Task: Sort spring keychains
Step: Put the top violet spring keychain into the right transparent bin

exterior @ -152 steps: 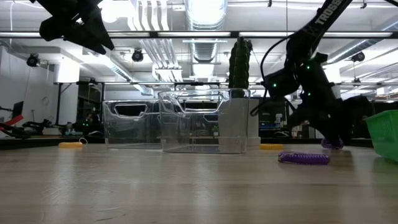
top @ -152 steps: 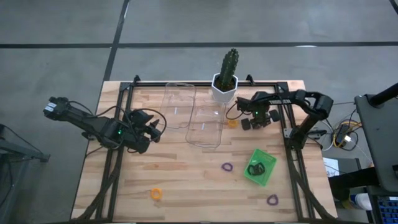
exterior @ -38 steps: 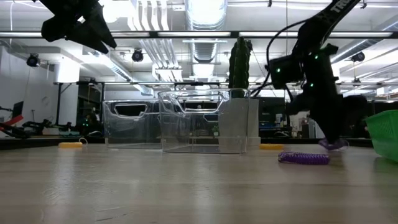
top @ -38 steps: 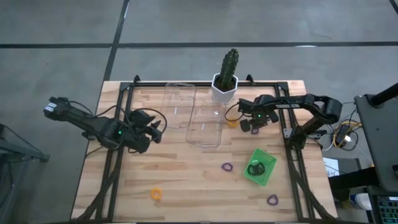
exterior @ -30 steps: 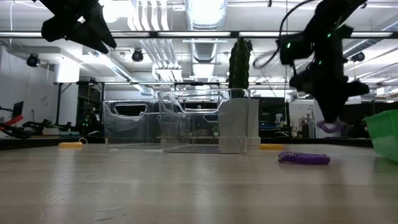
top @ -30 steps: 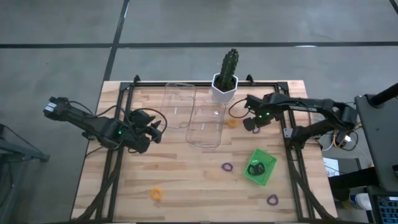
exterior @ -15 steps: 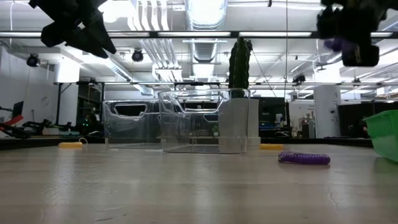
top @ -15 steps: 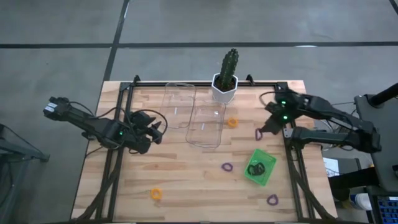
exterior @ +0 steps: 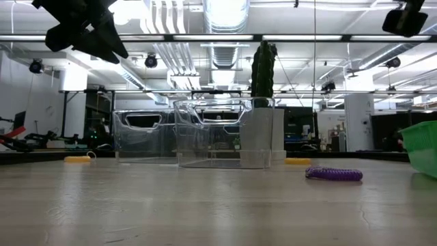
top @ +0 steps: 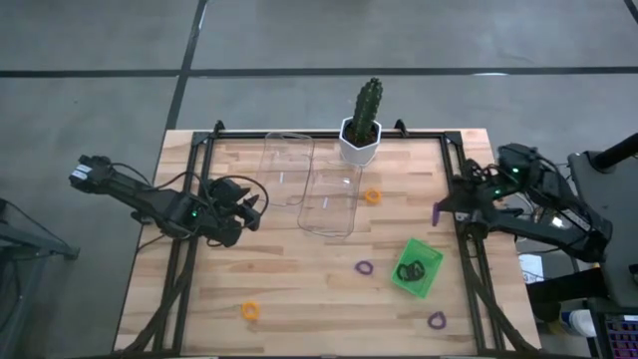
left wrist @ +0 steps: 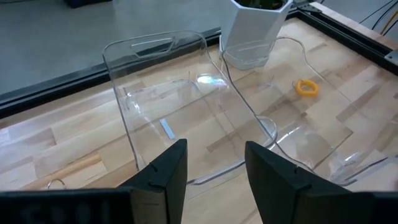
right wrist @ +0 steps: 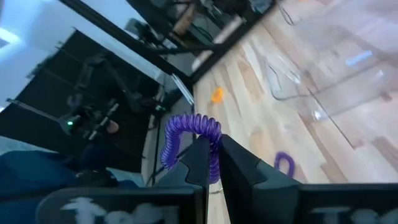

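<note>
The right gripper (right wrist: 211,163) is clamped on a purple spring keychain (right wrist: 189,138), held in the air off to the side of the cactus pot (top: 360,140). On the pot's other side, beyond the clear trays (top: 332,199), the left gripper (left wrist: 214,168) hovers with fingers apart and empty.

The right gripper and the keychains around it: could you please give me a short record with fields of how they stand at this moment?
right gripper: shut on a purple keychain, raised at the table's right edge
left gripper: open, empty, facing the clear trays
green tray: holds a black keychain
loose on table: two purple, three orange
clear trays: no keychains seen inside
</note>
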